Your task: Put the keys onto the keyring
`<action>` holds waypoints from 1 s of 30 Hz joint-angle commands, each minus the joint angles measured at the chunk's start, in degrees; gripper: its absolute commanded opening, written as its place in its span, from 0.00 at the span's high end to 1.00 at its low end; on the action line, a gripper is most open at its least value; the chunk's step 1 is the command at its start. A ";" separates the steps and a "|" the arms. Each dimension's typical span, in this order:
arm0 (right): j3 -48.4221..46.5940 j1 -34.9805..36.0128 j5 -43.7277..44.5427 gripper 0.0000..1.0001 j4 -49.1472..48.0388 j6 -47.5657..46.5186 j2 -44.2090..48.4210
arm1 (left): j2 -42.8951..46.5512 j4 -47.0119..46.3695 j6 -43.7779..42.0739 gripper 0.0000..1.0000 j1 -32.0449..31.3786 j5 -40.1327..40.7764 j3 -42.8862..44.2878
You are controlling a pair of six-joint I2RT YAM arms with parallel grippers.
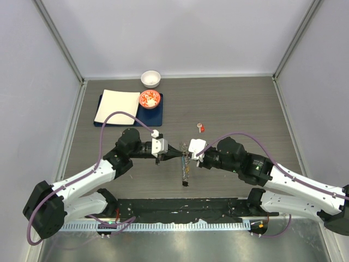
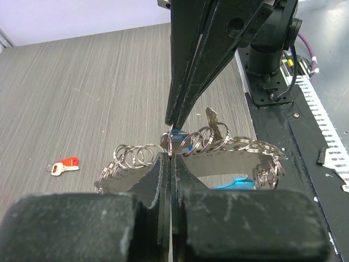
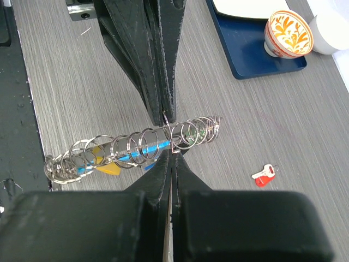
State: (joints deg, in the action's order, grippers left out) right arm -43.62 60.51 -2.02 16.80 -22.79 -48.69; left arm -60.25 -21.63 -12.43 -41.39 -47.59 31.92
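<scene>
The keyring (image 3: 136, 146) is a long string of thin metal rings with a light-blue strip (image 3: 128, 159) and a yellow tag (image 3: 104, 162), held up above the table (image 1: 240, 103). It also shows as keyring (image 2: 218, 143) and keyring (image 1: 186, 166). My left gripper (image 2: 170, 156) and right gripper (image 3: 172, 149) meet tip to tip at its middle, each shut on a thin ring wire. A small blue bit (image 2: 177, 134) shows between the tips; I cannot tell what it is. The red key (image 1: 201, 127) lies loose on the table, apart from both grippers, red key (image 3: 265, 174), red key (image 2: 66, 165). The dark blue key is hidden.
At the back left stands a blue tray (image 1: 153, 114) with a white cloth (image 1: 116, 106) and an orange-patterned bowl (image 1: 149, 99). A white bowl (image 1: 150, 78) sits behind it. The black base rail (image 1: 180, 207) runs along the near edge.
</scene>
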 commanded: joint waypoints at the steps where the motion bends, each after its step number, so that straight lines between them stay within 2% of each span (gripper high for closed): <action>1: -1.74 -0.13 0.09 0.99 -3.09 -0.07 0.79 | 0.92 -5.36 -0.14 1.00 -0.36 -1.10 2.44; 22: -1.56 -0.13 -0.36 0.99 -2.74 0.11 1.14 | 0.92 -2.45 -2.60 1.00 -0.63 1.54 2.18; 30: -0.07 -0.13 0.44 0.99 -2.47 1.25 -0.26 | -0.31 -9.65 -2.52 1.00 -0.63 2.33 -3.00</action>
State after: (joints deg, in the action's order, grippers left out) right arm -43.57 60.49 -2.20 16.73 -22.48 -48.64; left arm -60.25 -22.59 -14.06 -41.89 -45.89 30.72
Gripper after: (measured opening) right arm 0.045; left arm 0.010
